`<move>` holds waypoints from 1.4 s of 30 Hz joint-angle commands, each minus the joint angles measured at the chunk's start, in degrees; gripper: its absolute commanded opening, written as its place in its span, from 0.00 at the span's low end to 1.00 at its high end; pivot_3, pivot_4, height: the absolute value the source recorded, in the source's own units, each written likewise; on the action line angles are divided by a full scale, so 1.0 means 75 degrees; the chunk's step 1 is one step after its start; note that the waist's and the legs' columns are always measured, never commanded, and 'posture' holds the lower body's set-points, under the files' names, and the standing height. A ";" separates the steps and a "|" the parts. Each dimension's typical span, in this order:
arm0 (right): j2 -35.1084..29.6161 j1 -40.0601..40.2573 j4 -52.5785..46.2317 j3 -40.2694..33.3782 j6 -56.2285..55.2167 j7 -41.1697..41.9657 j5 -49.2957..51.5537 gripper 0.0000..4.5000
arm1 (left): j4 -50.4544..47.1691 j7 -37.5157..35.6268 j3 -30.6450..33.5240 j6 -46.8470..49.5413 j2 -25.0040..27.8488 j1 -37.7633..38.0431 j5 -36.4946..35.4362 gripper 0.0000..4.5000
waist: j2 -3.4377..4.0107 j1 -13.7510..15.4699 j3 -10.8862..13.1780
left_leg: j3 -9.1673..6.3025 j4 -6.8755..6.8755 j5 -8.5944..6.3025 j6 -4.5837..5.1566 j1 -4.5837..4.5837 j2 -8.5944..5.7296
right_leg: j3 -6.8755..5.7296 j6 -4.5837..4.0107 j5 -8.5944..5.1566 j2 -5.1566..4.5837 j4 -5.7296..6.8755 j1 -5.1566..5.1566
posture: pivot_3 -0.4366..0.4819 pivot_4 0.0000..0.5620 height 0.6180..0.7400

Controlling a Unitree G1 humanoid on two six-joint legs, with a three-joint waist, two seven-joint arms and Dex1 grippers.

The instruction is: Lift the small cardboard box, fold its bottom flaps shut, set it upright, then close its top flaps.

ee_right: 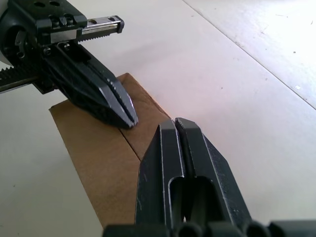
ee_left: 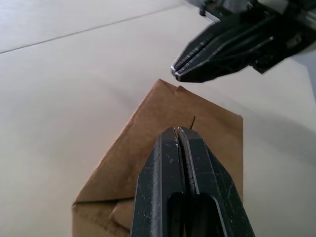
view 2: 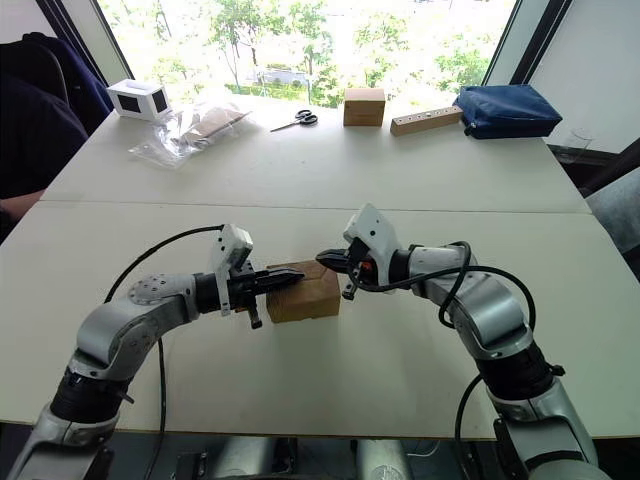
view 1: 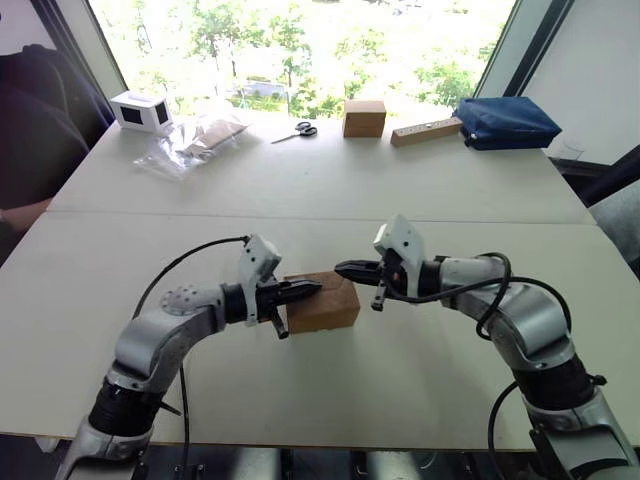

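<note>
Cardboard: one small cardboard box, upright at mid-bench, top flaps folded down, two of them meeting along one centre seam. Pincers: two. Left pincer, fingers pressed together, empty, tip over the box top near the seam. Right pincer, likewise closed and empty, poised just above the box's far right corner. Far edge, one each: white box, plastic bag, scissors, brown cube box, wooden block, blue pouch.

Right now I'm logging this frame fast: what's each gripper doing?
Left gripper: shut, empty, tips over the small cardboard box.
Right gripper: shut, empty, above the same box.
</note>
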 commanded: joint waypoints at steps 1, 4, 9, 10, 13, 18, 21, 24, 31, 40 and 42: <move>0.0044 0.0117 -0.0095 -0.0320 -0.0582 -0.0130 -0.0076 0.00 | -0.0786 0.0496 0.0745 0.0240 -0.0032 -0.0079 -0.0565 0.01 | -0.0001 0.0003 0.0000 | -0.0001 0.0000 0.0000 0.0000 -0.0003 0.0000 | 0.0000 0.0006 0.0003 0.0000 -0.0003 0.0000 | 0.48 0.27 1.00; 0.0077 0.0220 -0.0092 -0.0350 -0.0745 -0.0283 -0.0150 0.00 | -0.1157 0.0647 0.0759 0.0200 0.0137 0.0067 -0.0457 0.01 | 0.0000 0.0002 0.0000 | -0.0001 0.0000 0.0000 0.0001 -0.0003 -0.0003 | 0.0000 0.0008 0.0004 0.0001 -0.0008 0.0001 | 0.48 0.27 1.00; 0.0272 0.0518 -0.0529 -0.0565 -0.0674 -0.0281 0.0344 0.00 | -0.1708 0.1102 0.1212 0.0106 0.0101 0.0246 -0.0668 0.01 | 0.0000 -0.0001 0.0001 | 0.0001 0.0000 -0.0001 0.0001 -0.0004 -0.0002 | 0.0000 0.0003 0.0003 0.0003 -0.0010 0.0001 | 0.48 0.27 1.00; 0.0283 0.0553 -0.0590 -0.0576 -0.0646 -0.0287 0.0393 0.00 | -0.1746 0.1180 0.1244 0.0119 0.0103 0.0230 -0.0681 0.01 | 0.0001 0.0002 0.0001 | 0.0000 0.0000 0.0000 0.0000 -0.0003 0.0000 | 0.0000 0.0003 0.0003 0.0005 -0.0010 0.0001 | 0.48 0.27 1.00; 0.0309 0.0599 -0.0705 -0.0529 -0.0633 -0.0364 0.0436 0.00 | -0.1844 0.1425 0.1285 0.0319 0.0030 0.0333 -0.0889 0.01 | 0.0001 0.0005 0.0001 | 0.0001 0.0000 0.0000 0.0000 -0.0002 0.0000 | 0.0000 -0.0001 0.0002 0.0004 -0.0010 0.0002 | 0.48 0.27 1.00; 0.0505 0.0651 -0.0727 -0.0308 -0.0697 -0.0658 0.0295 0.00 | -0.1932 0.1190 0.0431 -0.0211 0.0423 0.0689 -0.0065 0.01 | 0.0002 0.0000 0.0002 | 0.0002 -0.0001 -0.0001 0.0000 -0.0002 -0.0001 | 0.0000 -0.0002 0.0002 0.0007 -0.0014 0.0003 | 0.48 0.27 1.00; 0.0568 0.0697 -0.0670 -0.0154 -0.0776 -0.0790 0.0096 0.00 | -0.1640 0.1119 0.0163 -0.0579 0.0400 0.0757 0.0319 0.01 | 0.0002 0.0007 0.0001 | 0.0002 -0.0001 0.0000 0.0000 -0.0002 -0.0001 | 0.0000 -0.0006 0.0002 0.0008 -0.0014 0.0002 | 0.48 0.27 1.00; 0.0508 0.0743 -0.0669 -0.0043 -0.0821 -0.0799 -0.0029 0.00 | -0.1492 0.1118 0.0081 -0.0733 0.0326 0.0764 0.0456 0.01 | 0.0002 0.0003 0.0001 | 0.0003 -0.0001 0.0000 0.0000 -0.0002 -0.0002 | 0.0000 -0.0008 0.0001 0.0008 -0.0017 0.0003 | 0.48 0.27 1.00; 0.0231 0.0853 -0.0465 0.0506 -0.0916 -0.0605 -0.0531 0.00 | -0.1466 0.0905 -0.0240 -0.0655 0.0583 0.0739 0.0727 0.01 | 0.0002 0.0005 0.0001 | 0.0004 -0.0001 -0.0001 0.0001 -0.0003 -0.0001 | 0.0000 -0.0007 0.0001 0.0009 -0.0017 0.0002 | 0.48 0.27 1.00; 0.0289 0.0881 -0.0381 0.0703 -0.0816 -0.0719 -0.0801 0.00 | -0.1503 0.0780 -0.0836 -0.0568 0.0697 0.0659 0.0990 0.01 | 0.0002 0.0004 0.0001 | 0.0004 -0.0001 -0.0001 0.0001 -0.0002 -0.0001 | 0.0000 -0.0007 0.0001 0.0010 -0.0018 0.0004 | 0.48 0.27 1.00; 0.0296 0.0870 -0.0383 0.0696 -0.0805 -0.0733 -0.0809 0.00 | -0.1474 0.0744 -0.0874 -0.0662 0.0665 0.0632 0.1058 0.01 | 0.0002 0.0003 0.0001 | 0.0004 -0.0001 -0.0001 0.0001 -0.0001 -0.0001 | 0.0000 -0.0007 0.0001 0.0010 -0.0017 0.0004 | 0.48 0.27 1.00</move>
